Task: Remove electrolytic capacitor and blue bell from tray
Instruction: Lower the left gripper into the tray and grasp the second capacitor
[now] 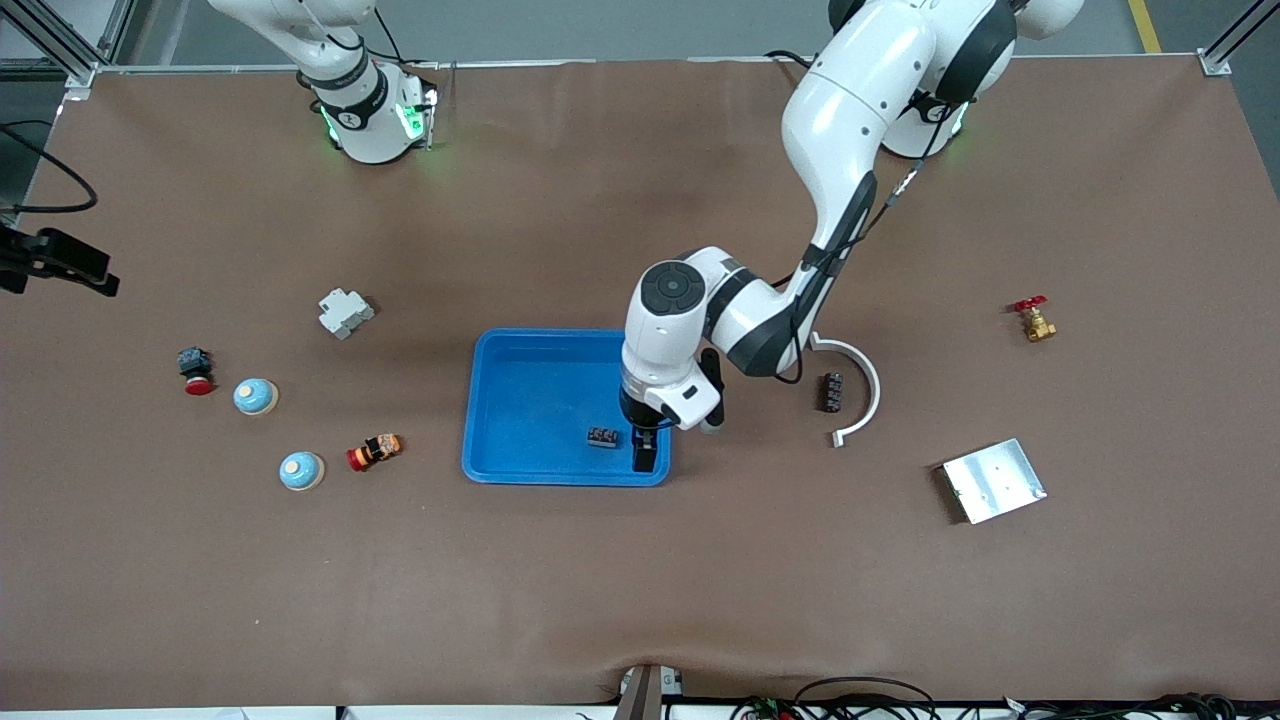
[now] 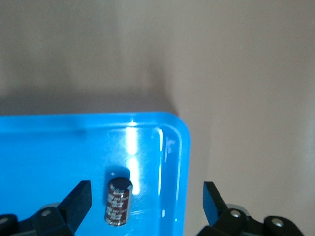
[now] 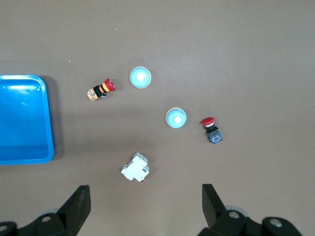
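Tray: sitting mid-table, holding only the capacitor, toward its five-o'clock corner.

Left gripper: hanging low over that corner, fingers standing wide apart either side of the capacitor, touching nothing.

Right gripper: waiting high over the right arm's end of the table, spread wide and holding nothing.

Bells: both resting on the table out at the tray's nine o'clock, well apart from it; none showing inside.

Capacitor: apparently lying on its side just beside the rim. Judging it light, stiff and smooth-sleeved, so likely rolling or squirting out if pinched off-centre; gripping across mid-body, squarely, looking safest.
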You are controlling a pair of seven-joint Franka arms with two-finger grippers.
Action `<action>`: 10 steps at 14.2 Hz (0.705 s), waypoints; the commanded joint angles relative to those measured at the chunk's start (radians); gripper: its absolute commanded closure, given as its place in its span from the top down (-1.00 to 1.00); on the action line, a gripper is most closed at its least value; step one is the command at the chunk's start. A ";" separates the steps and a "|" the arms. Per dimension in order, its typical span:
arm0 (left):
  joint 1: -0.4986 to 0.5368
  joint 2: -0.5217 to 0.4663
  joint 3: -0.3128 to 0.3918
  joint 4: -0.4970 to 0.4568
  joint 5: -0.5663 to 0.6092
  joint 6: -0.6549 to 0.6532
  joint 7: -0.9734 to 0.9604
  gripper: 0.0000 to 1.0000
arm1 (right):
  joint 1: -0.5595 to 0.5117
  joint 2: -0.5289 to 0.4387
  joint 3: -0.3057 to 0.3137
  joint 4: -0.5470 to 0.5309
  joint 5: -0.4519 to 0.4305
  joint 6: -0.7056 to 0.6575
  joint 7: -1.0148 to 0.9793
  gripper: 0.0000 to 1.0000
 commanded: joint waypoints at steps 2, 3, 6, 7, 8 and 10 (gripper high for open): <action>-0.034 0.050 0.023 0.031 -0.015 0.055 -0.014 1.00 | -0.031 -0.010 0.021 -0.018 -0.020 0.027 0.033 1.00; -0.047 0.061 0.026 0.033 -0.014 0.072 -0.015 1.00 | -0.034 -0.009 0.016 -0.017 -0.020 0.057 0.030 1.00; -0.072 0.083 0.041 0.042 -0.014 0.100 -0.031 1.00 | -0.046 -0.007 -0.006 -0.018 0.001 0.102 0.030 1.00; -0.075 0.084 0.043 0.045 -0.014 0.112 -0.035 1.00 | -0.046 -0.010 -0.026 -0.020 0.042 0.099 0.030 1.00; -0.077 0.090 0.046 0.045 -0.014 0.123 -0.035 1.00 | -0.046 -0.010 -0.049 -0.021 0.067 0.094 0.030 1.00; -0.089 0.104 0.061 0.047 -0.014 0.156 -0.034 1.00 | -0.045 -0.010 -0.068 -0.021 0.069 0.094 0.027 1.00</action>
